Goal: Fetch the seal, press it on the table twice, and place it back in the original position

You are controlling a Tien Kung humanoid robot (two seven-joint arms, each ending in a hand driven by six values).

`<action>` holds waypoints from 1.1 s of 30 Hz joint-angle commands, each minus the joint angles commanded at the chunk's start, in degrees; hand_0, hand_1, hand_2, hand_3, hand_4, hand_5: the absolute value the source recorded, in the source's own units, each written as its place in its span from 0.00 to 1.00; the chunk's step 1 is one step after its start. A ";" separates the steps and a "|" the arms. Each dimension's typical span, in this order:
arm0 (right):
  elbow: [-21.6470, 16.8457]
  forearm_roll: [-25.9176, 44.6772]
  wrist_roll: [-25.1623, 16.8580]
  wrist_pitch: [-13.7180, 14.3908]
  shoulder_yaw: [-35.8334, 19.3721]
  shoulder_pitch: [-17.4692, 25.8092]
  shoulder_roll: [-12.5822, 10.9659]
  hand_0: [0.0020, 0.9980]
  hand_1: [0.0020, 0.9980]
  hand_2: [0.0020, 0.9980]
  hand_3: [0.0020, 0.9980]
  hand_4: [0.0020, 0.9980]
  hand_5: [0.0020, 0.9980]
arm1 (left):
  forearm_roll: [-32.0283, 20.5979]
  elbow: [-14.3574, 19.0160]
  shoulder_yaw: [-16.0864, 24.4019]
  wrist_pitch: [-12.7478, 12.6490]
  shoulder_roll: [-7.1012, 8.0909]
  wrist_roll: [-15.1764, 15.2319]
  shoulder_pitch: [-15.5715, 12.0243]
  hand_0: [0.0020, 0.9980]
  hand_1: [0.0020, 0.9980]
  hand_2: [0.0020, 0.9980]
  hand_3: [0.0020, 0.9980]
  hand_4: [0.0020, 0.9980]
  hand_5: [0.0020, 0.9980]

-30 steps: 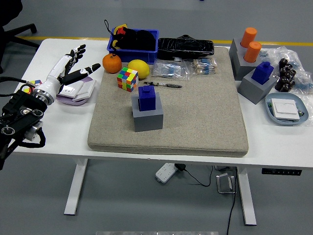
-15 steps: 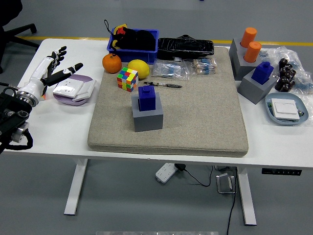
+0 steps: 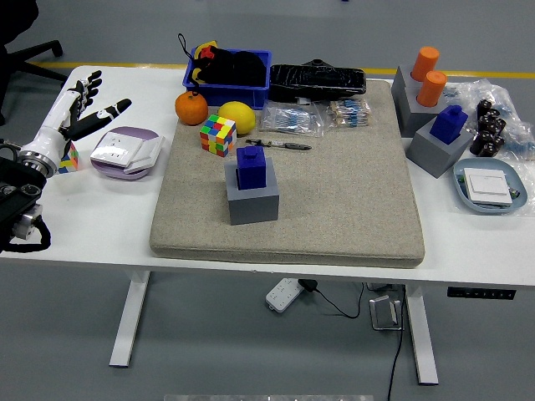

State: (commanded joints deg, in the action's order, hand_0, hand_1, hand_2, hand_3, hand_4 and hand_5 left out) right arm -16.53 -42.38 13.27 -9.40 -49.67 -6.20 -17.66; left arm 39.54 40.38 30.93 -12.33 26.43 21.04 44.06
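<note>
Since the earlier frames, only the left arm (image 3: 21, 188) has moved: it has drawn back toward the left edge of the view, and the left hand (image 3: 73, 107) now sits beyond the purple-and-white case (image 3: 124, 152) instead of over it. Everything else on the desk (image 3: 100, 225) is unchanged.

Arrangement, from largest to smallest:
- A grey felt mat (image 3: 334, 192) covers the middle of the desk.
- A grey holder block (image 3: 252, 199) stands on the mat, left of centre.
- The blue seal (image 3: 252, 164) sits upright in that block, well apart from the left hand.

Hand state:
- The fingers (image 3: 86, 83) of the left hand are spread and hold nothing.
- The right arm is not in view.

Task status, as a judgement:
- The seal rests in its holder and no hand is near it.
- The mat shows no visible stamp mark, so the view alone does not settle whether pressing is complete.
- With the arm retreating and the seal seated, the sequence is most likely at its end; otherwise, fetching, both presses and the return all remain.
</note>
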 joint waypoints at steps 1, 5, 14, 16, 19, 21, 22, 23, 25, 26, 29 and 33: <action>-0.03 0.02 -0.01 0.00 -0.06 -0.01 0.02 0.87 0.78 0.74 0.75 0.80 0.57 | 0.07 0.04 0.01 -0.01 0.01 -0.02 0.06 0.96 0.99 0.98 0.99 1.00 0.56; 0.02 0.00 0.01 -0.01 -0.21 0.05 0.08 0.87 0.78 0.74 0.75 0.80 0.57 | 0.11 0.12 0.03 -0.05 0.04 -0.05 0.16 0.96 0.99 0.98 0.99 1.00 0.56; -0.03 -0.14 -0.06 0.04 -0.76 0.22 0.06 0.87 0.78 0.74 0.75 0.80 0.57 | 0.27 0.17 0.26 0.02 0.21 -0.29 0.28 0.96 0.99 0.98 0.99 1.00 0.57; 0.00 -0.18 -0.04 0.05 -0.88 0.29 0.04 0.87 0.78 0.74 0.75 0.80 0.57 | 0.31 0.15 0.31 0.06 0.13 -0.36 0.25 0.96 0.99 0.98 0.99 1.00 0.57; 0.05 -0.25 -0.05 0.01 -1.22 0.45 0.07 0.87 0.78 0.74 0.75 0.80 0.57 | 0.34 0.13 0.26 0.09 -0.23 -0.43 0.31 0.96 0.99 0.98 0.99 1.00 0.55; 0.11 -0.23 -0.09 0.02 -1.55 0.51 0.12 0.87 0.78 0.74 0.75 0.80 0.57 | 0.44 0.25 0.07 0.11 -0.39 -0.46 0.37 0.96 0.99 0.98 0.99 1.00 0.55; 0.11 -0.20 -0.10 0.00 -1.57 0.55 0.13 0.87 0.78 0.74 0.75 0.80 0.57 | 0.44 0.27 -0.03 0.12 -0.46 -0.47 0.42 0.96 0.99 0.98 0.99 1.00 0.55; 0.12 -0.21 -0.07 -0.05 -1.56 0.58 0.15 0.87 0.78 0.74 0.75 0.80 0.57 | 0.43 0.26 -0.11 0.14 -0.51 -0.50 0.48 0.96 0.99 0.98 0.99 1.00 0.55; 0.07 -0.24 -0.10 -0.06 -1.65 0.62 0.15 0.87 0.78 0.74 0.75 0.80 0.57 | 0.45 0.33 -0.15 0.12 -0.57 -0.49 0.60 0.96 0.99 0.98 0.99 1.00 0.55; 0.04 -0.22 -0.12 -0.04 -1.74 0.62 0.14 0.87 0.78 0.74 0.75 0.80 0.57 | 0.45 0.42 -0.10 0.10 -0.55 -0.46 0.60 0.96 0.99 0.98 0.99 1.00 0.55; -0.06 -0.26 -0.15 0.00 -1.80 0.59 0.05 0.87 0.78 0.74 0.75 0.80 0.57 | 0.55 0.58 -0.13 0.09 -0.45 -0.44 0.62 0.96 0.99 0.98 0.99 1.00 0.55; -0.05 -0.24 -0.11 0.03 -1.86 0.65 -0.03 0.87 0.78 0.74 0.75 0.80 0.57 | 0.62 0.67 -0.14 0.11 -0.45 -0.48 0.67 0.96 0.99 0.98 0.99 1.00 0.55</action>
State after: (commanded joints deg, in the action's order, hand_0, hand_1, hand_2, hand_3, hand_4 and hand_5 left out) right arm -16.58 -42.62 13.16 -9.37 -51.53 -5.55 -17.69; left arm 40.16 41.04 30.78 -12.22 25.98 20.55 44.73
